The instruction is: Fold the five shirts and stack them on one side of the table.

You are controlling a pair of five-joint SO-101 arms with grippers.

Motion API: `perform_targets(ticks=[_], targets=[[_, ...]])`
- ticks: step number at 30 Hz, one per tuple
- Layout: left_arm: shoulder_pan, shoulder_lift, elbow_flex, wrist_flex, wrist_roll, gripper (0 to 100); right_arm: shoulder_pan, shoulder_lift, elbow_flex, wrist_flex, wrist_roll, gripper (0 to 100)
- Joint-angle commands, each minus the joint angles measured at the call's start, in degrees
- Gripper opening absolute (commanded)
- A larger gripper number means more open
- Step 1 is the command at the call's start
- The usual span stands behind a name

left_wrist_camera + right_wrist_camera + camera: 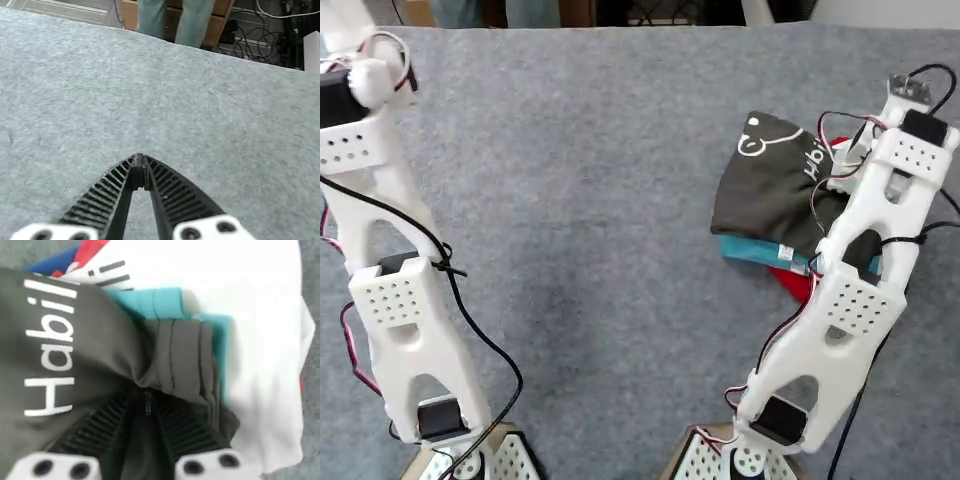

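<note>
Stack (pixel 790 225) sits on the table's (pixel 570 200) right side, black shirt (pixel 75 350) on top of the teal shirt (pixel 160 302) and white shirt (pixel 250 315). Right gripper (pixel 145 392) is pinched onto a bunched black shirt fold, probably to square it up. Left gripper (pixel 140 162) hangs closed over bare table, out of the way.

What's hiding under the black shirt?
A teal shirt, a white shirt and a red shirt peek out beneath the black shirt. The rest of each is covered.
</note>
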Motion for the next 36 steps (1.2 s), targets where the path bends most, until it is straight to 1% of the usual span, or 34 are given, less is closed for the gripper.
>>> perform_targets(ticks=[1,5,9,11,13,17,18,20,22,25,28,32,36], targets=[[-1.3,-4.0,-2.0,0.3,-2.5,3,0.8,2.5,-4.0,2.3,0.4,2.1],[-2.1,-4.1,-2.1,0.3,-3.1,3,0.4,2.6,-17.5,9.8,0.6,2.1],[-2.8,-8.2,-1.1,0.4,-3.1,3,0.4,2.4,-26.7,10.5,0.7,2.1],[-2.8,-12.5,2.9,0.4,-3.2,3,0.3,0.7,-28.6,10.5,0.7,2.1],[-2.5,-18.0,11.3,0.4,-3.2,3,-0.1,-3.4,-28.6,10.5,0.7,2.1],[-2.2,-32.4,38.6,0.2,-3.3,3,-1.3,-16.2,-25.7,10.5,0.7,2.1],[-2.2,-35.6,45.7,0.0,-3.7,3,-2.0,-20.0,-24.0,10.5,0.7,2.2],[-2.2,-41.5,59.0,-1.2,-7.5,3,-3.8,-27.6,-19.6,10.5,1.0,2.5],[-1.5,-46.8,72.3,-4.7,-11.6,3,-6.3,-35.1,-12.9,10.5,3.7,2.5],[-1.8,-55.5,89.5,-10.8,-15.0,3,-10.8,-46.2,-0.8,10.5,7.8,2.5],[-1.5,-65.2,104.4,-16.5,-17.8,3,-15.2,-56.1,12.6,10.3,9.2,2.4],[-1.3,-77.5,122.6,-22.5,-23.4,3,-19.5,-67.7,33.0,10.1,10.4,2.2],[-1.7,-87.2,139.4,-29.9,-25.6,3,-23.6,-77.7,55.3,8.2,12.7,2.2]])
